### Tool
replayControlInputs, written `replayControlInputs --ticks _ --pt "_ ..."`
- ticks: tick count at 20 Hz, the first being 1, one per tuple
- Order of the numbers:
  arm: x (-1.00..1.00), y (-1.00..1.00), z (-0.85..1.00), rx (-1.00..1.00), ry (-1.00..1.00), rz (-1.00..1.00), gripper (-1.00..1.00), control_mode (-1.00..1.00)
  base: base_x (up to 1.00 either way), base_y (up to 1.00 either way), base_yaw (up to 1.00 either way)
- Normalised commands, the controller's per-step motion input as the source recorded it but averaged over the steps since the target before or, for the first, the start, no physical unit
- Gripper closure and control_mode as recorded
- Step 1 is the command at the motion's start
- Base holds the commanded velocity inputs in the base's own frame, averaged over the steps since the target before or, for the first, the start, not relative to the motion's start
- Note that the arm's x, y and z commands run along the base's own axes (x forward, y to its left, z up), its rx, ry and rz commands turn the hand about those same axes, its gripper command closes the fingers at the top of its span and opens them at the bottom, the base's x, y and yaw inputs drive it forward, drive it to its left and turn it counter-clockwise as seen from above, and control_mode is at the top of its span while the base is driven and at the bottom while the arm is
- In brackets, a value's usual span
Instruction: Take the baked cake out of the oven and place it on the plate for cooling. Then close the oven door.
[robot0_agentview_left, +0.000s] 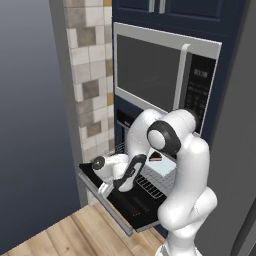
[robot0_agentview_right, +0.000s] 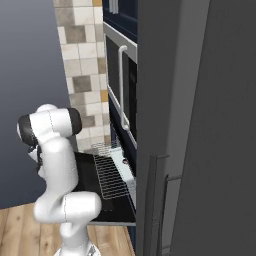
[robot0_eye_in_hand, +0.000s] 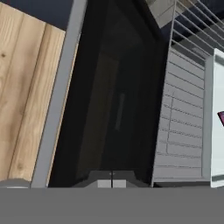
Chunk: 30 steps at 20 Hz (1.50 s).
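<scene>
We log oven door (robot0_agentview_left: 131, 206) dropped open | rack (robot0_eye_in_hand: 181, 131) slid out, tray (robot0_agentview_left: 161, 169) holding cake (robot0_agentview_left: 156, 157) at 3 o'clock | end effector (robot0_eye_in_hand: 112, 183) clenched, empty.

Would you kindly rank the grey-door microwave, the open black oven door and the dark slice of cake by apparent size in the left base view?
1. Silver-framed grey-door microwave, largest.
2. Black drop-down oven door, though the arm covers part and it sits nearer the camera, so this is unsure.
3. Dark slice of cake, clearly smallest.
</scene>
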Motion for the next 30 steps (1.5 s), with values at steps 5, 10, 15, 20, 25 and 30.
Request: replayControlInputs --ticks 5,10,15,20,25,30 --pt "0.32 0.00 0.68 -0.16 -0.26 0.00 -1.00 -1.00 0.00 0.00 0.00" --pt "0.42 -0.11 0.48 -0.13 -0.12 0.00 -1.00 -1.00 0.00 0.00 0.00" --pt "0.37 -0.33 0.14 -0.13 0.00 0.00 -1.00 -1.00 0.00 0.00 0.00" --pt "0.16 -0.40 0.06 -0.11 0.06 0.09 -1.00 -1.00 0.00 0.00 0.00" --pt "0.13 -0.36 0.03 -0.12 0.16 0.14 -1.00 -1.00 0.00 0.00 0.00" --pt "0.20 -0.29 0.02 -0.16 0.26 0.12 -1.00 -1.00 0.00 0.00 0.00"
